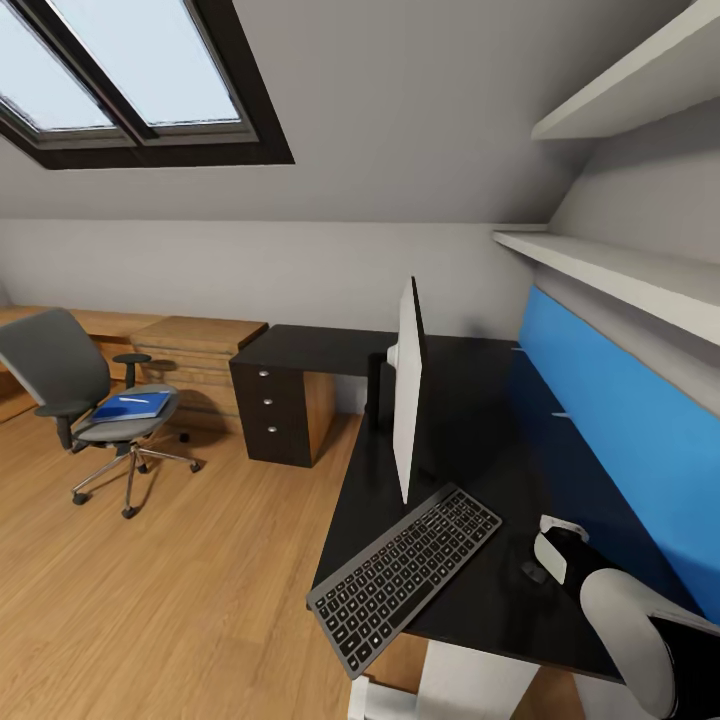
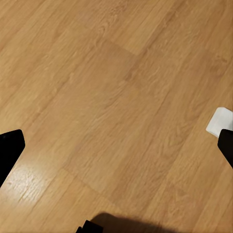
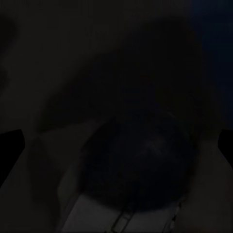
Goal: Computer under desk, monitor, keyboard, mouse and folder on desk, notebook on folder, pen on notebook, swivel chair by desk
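The head view takes in an attic bedroom with sloped grey walls, a skylight [image 1: 120,80] and a light wood floor [image 1: 150,600]. The L-shaped black desk [image 1: 470,600] runs along the wall on the right, backed by a blue panel [image 1: 620,440] under two white shelves [image 1: 620,275]. The monitor [image 1: 408,390] stands upright on the desk, seen almost edge-on, and the silver-grey keyboard [image 1: 405,575] lies just in front of it at a slant, one corner hanging over the desk's front edge. The right gripper [image 1: 545,560] hangs low over the desk top near the far end of the keyboard, with a small dark shape at its tip that may be the mouse [image 3: 141,165]; in the right wrist view a dark rounded lump lies close ahead of the fingers, but the picture is too dim to tell whether the jaws grasp it or stand released. The swivel chair [image 1: 50,370] stands well apart from the desk, out on the floor at the left, with the blue folder [image 1: 132,405] lying flat on its seat. A black drawer unit [image 1: 272,415] with silver knobs sits under the desk's far end, beside low light-wood shelf units [image 1: 195,350]. In the left wrist view the left gripper's [image 2: 116,145] dark fingertips [image 2: 9,145] sit wide apart, released, over bare floor.
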Controlling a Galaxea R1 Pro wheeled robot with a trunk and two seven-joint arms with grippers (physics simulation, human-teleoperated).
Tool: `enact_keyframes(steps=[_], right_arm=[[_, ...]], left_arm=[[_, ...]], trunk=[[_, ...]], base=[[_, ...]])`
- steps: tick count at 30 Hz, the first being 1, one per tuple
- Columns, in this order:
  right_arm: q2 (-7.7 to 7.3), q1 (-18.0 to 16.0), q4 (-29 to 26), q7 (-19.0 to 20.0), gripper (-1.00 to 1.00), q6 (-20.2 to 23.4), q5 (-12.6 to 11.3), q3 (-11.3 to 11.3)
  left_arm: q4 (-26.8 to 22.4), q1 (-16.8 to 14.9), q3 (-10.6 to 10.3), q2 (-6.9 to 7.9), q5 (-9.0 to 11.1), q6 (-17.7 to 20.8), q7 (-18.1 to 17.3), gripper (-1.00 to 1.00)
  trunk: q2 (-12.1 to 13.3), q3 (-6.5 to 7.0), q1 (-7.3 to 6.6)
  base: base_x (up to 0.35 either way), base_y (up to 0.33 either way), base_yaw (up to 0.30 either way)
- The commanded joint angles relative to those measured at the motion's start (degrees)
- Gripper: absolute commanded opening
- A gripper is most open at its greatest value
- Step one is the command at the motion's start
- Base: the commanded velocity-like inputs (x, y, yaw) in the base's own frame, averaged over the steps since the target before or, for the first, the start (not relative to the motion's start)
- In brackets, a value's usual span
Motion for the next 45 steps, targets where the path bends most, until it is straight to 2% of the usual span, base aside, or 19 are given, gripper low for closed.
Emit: enact_keyframes(steps=[1,14,37,38,45], right_arm=[[0.0,-0.02,-0.06,-0.3,1.0,0.3,-0.4,0.07],[0.21,0.01,2.35,-0.43,1.0,0.42,-0.43,0.07],[0.26,0.0,2.49,-0.56,1.0,0.59,-0.4,0.08],[0.26,0.0,2.49,-0.56,-1.0,0.59,-0.4,0.08],[0.27,-0.01,2.49,-0.5,-1.0,0.52,-0.4,0.08]], left_arm=[[0.01,-0.03,-0.01,-0.02,0.34,-0.21,0.08,1.0],[-0.01,-0.03,-0.01,-0.01,0.33,-0.21,0.08,1.0],[-0.01,-0.03,-0.01,-0.02,0.28,-0.21,0.08,1.0],[0.01,-0.03,-0.01,-0.02,0.28,-0.21,0.08,1.0],[-0.01,-0.03,-0.01,-0.02,0.26,-0.21,0.08,1.0]], trunk=[[-0.04,-0.06,0.0],[-0.04,-0.06,0.0],[-0.04,-0.06,0.0],[-0.04,-0.06,0.0],[-0.04,-0.06,0.0]], base=[[0.0,0.0,0.0],[0.0,0.0,0.0],[0.0,0.0,0.0],[0.0,0.0,0.0],[0.0,0.0,0.0]])
